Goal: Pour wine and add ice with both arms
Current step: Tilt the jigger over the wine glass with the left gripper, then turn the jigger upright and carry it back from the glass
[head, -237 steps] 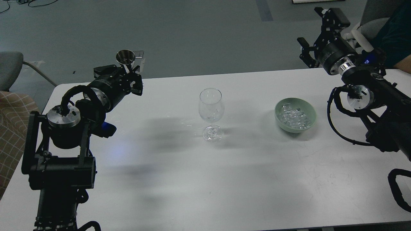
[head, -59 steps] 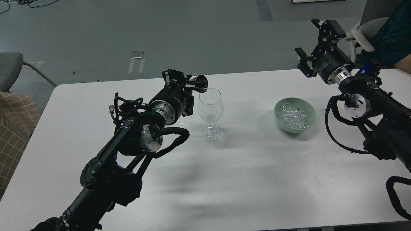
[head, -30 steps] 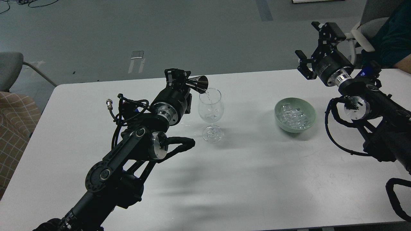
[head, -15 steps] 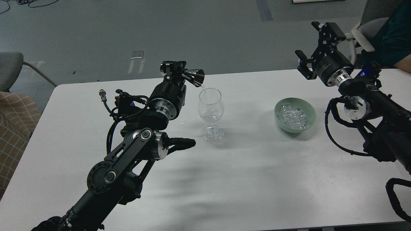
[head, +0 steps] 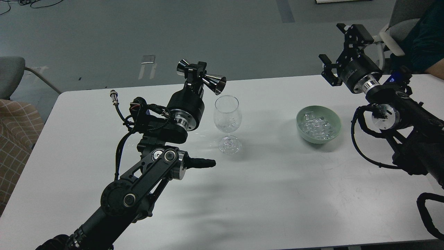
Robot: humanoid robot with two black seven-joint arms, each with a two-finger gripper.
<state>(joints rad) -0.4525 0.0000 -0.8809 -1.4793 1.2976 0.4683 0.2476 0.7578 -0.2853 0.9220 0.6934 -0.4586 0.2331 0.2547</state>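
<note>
A clear wine glass (head: pixel 227 116) stands upright at the middle of the white table (head: pixel 263 194). My left gripper (head: pixel 196 71) is shut on a shiny double-ended metal jigger (head: pixel 212 82), tipped on its side with its wide mouth just above and left of the glass rim. A pale green bowl (head: pixel 335 125) right of the glass holds several clear ice cubes (head: pixel 317 125). My right gripper (head: pixel 338 47) is open and empty, raised above the table's far right edge, behind and right of the bowl.
A seated person (head: pixel 425 38) and a grey chair are behind the right arm. A checked cushion (head: pixel 14 139) and another chair sit off the table's left edge. A loose cable connector (head: pixel 113 94) sticks up from my left arm.
My left gripper has tipped the jigger further, its mouth still by the glass rim; the thin stream seen half a second ago has stopped. The right arm has not moved.
</note>
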